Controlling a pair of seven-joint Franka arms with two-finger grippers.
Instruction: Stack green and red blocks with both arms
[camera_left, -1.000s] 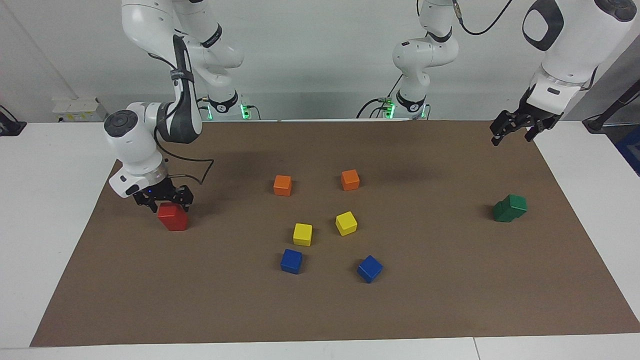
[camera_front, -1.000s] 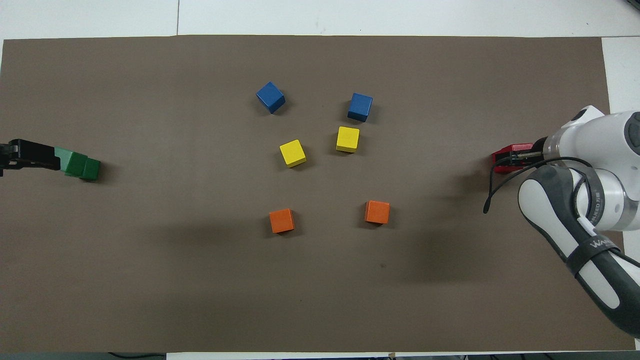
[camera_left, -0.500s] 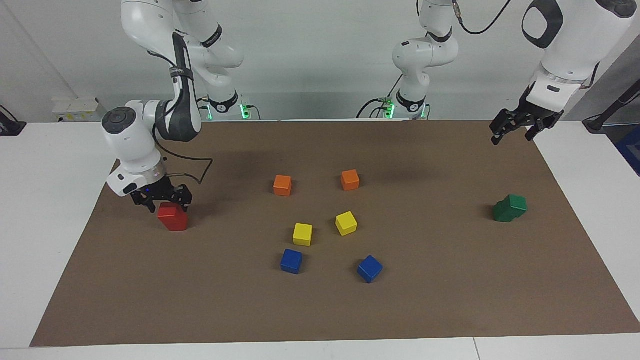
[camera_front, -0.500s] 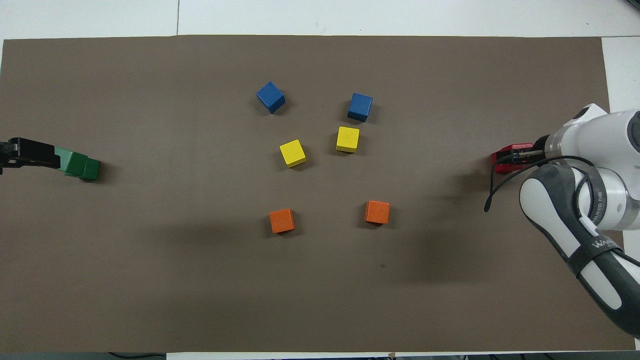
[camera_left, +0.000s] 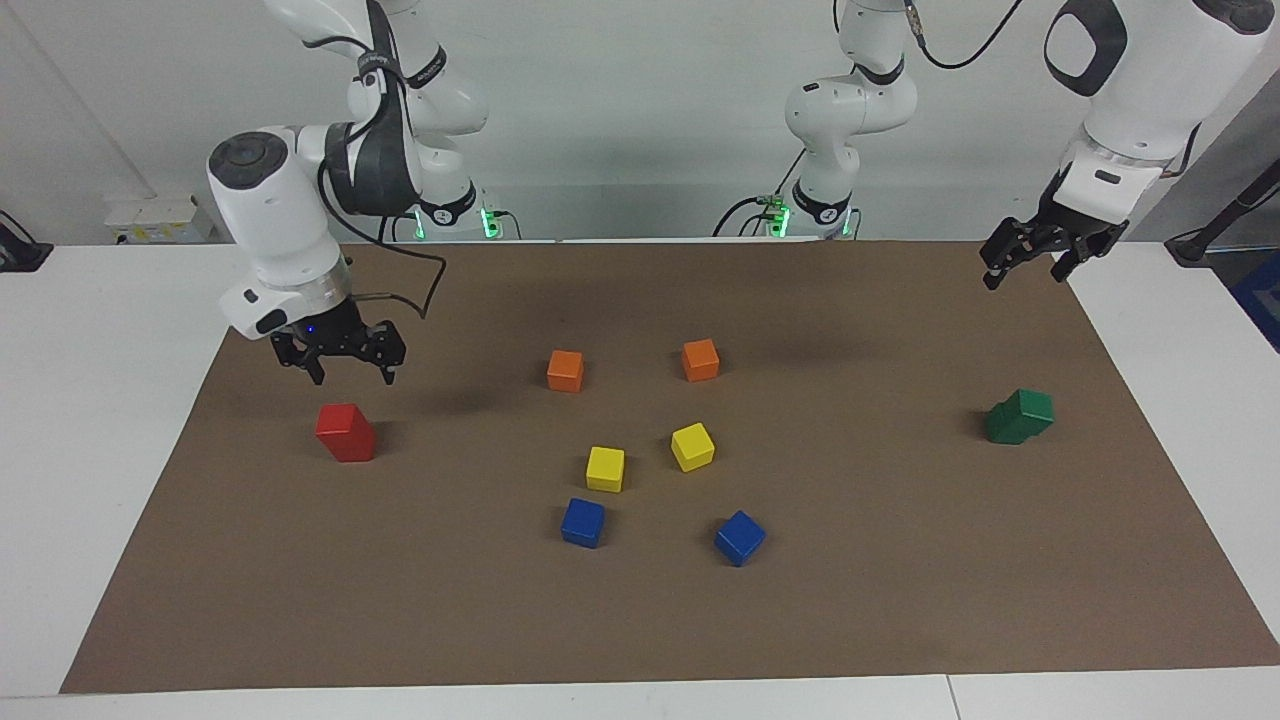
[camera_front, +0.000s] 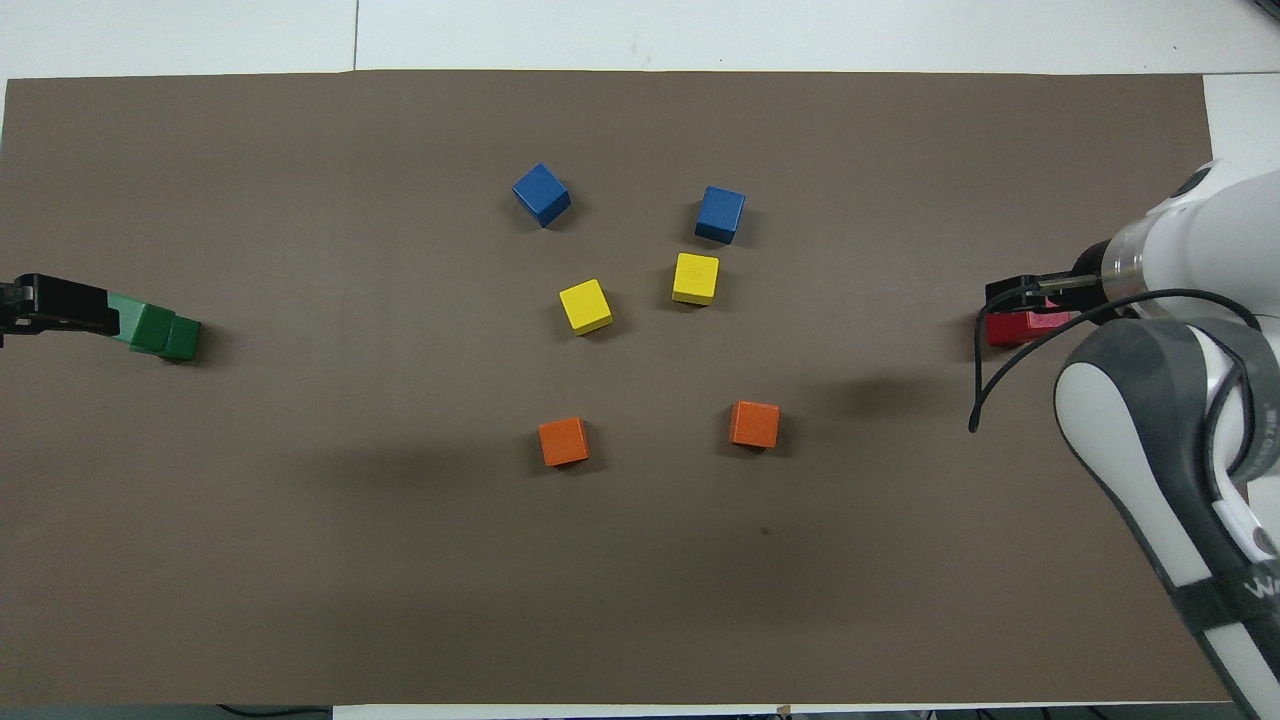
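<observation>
Both stacks looked built, the red blocks (camera_left: 345, 432) at mid-left, the green blocks (camera_left: 1018, 416) at mid-right, and my right tool (camera_left: 346, 357) and left tool (camera_left: 1030, 262) hung apart, empty, above them.

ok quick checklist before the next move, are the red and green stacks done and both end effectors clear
1. Red stack standing, one block on the other, toward the right arm's end: ok.
2. Right end effector open, raised clear above the red stack, holding nothing: ok.
3. Green stack up, toward the left arm's end, but the top block sits skewed and offset on the lower one: not ok.
4. Left end effector open, empty, up in the air over the mat's edge: ok.
5. Orange, yellow and blue blocks apart from both stacks: ok.
</observation>
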